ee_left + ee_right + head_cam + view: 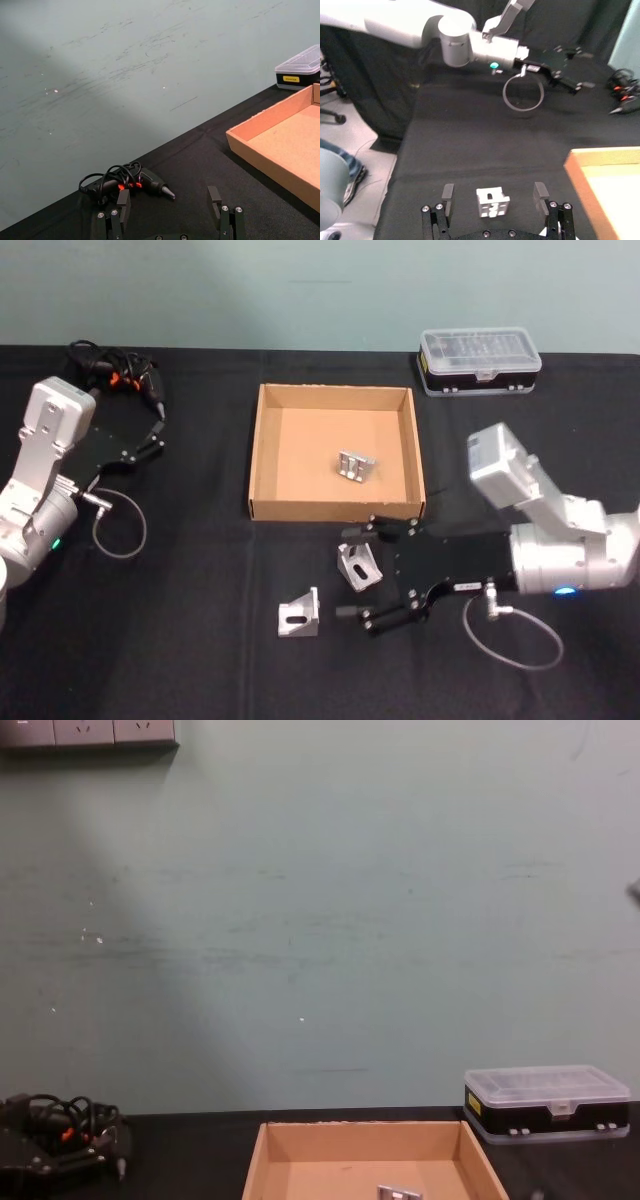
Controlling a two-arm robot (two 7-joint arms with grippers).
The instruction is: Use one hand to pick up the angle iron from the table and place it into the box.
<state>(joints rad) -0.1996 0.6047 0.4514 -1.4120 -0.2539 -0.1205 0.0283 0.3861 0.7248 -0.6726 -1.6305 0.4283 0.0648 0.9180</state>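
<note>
Three metal angle irons are in view. One angle iron (357, 563) (492, 202) rests on the black table (200, 660) just in front of the box, below the spread fingers of my right gripper (348, 573) (493, 194), which is open and not touching it. A second angle iron (299, 616) lies on the table a little to its left and nearer to me. The third angle iron (355, 466) (398, 1192) lies inside the tan cardboard box (265, 455) (275, 1150) (600, 165). My left gripper (157, 428) (169, 202) is parked open at the far left.
A black case with a clear lid (480, 360) (545, 1105) (300, 67) stands behind the box to the right. A black power tool with a coiled cable (115, 370) (130, 182) lies at the back left. Grey cables loop beside both wrists.
</note>
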